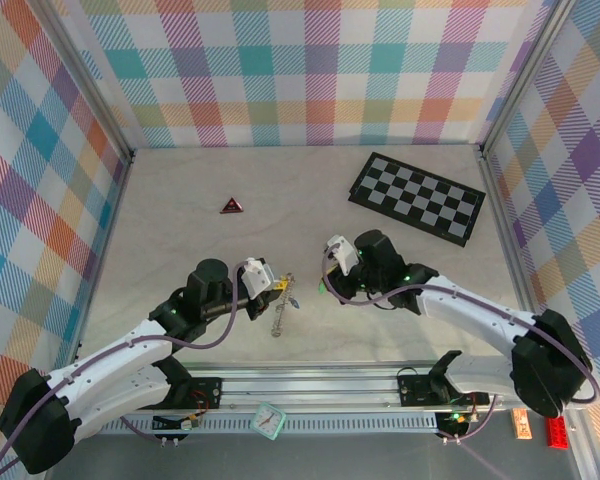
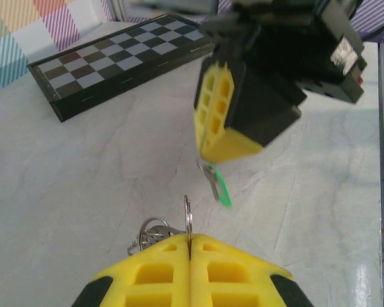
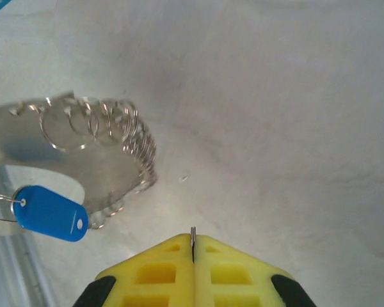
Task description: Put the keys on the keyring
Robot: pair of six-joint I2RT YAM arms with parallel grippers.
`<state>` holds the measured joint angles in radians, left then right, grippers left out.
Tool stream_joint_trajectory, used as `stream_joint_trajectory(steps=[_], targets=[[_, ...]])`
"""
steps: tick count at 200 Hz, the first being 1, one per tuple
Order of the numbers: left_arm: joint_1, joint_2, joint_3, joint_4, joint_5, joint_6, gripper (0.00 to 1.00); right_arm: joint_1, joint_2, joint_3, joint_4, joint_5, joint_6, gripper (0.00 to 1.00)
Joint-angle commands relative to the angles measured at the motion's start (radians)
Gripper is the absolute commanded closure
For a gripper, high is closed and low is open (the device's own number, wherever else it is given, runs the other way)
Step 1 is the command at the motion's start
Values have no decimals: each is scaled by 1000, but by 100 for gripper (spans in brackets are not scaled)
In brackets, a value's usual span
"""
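No writing, number or brand can be read anywhere. The blue tag [image 3: 51, 213] shows a plain face, and any mark on the small red triangle [image 1: 230, 206] is too small to make out.
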<state>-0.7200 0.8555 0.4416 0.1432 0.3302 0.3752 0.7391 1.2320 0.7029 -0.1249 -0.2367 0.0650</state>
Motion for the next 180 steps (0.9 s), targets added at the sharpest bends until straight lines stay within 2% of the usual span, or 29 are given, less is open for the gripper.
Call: stream_joint_trajectory(steps=[1,50,57,74,86,95,112,137,158,180], targets=[[-10,-6,-4,65,13,-13,100,-2,47,-22,8,-103,112,100],[-9,-8,-4,62,16,-12,100,-39,206,-6,38,-165,177,100],[-10,-9,-6,62,15,-12,100,-40,220,1,30,-158,179,94],[-9,-10,-6,62,13,-9,100,-43,225,14,16,-139,166,71],[-9,-9,-6,61,14,-7,100,-43,195,14,15,-119,137,62],[-10,-10,-6,59,14,-5,100,-44,161,12,23,-110,95,59],[-10,-12,-7,62,16,-2,100,-44,81,-14,97,-103,-13,59],[-10,-14,-8,64,20,-1,100,-45,-29,-108,317,-167,-211,59],[-10,-15,-14,71,23,1,100,-44,-35,-95,343,-265,-356,59],[-10,-12,-13,75,27,2,100,-45,-6,-67,373,-344,-402,60]])
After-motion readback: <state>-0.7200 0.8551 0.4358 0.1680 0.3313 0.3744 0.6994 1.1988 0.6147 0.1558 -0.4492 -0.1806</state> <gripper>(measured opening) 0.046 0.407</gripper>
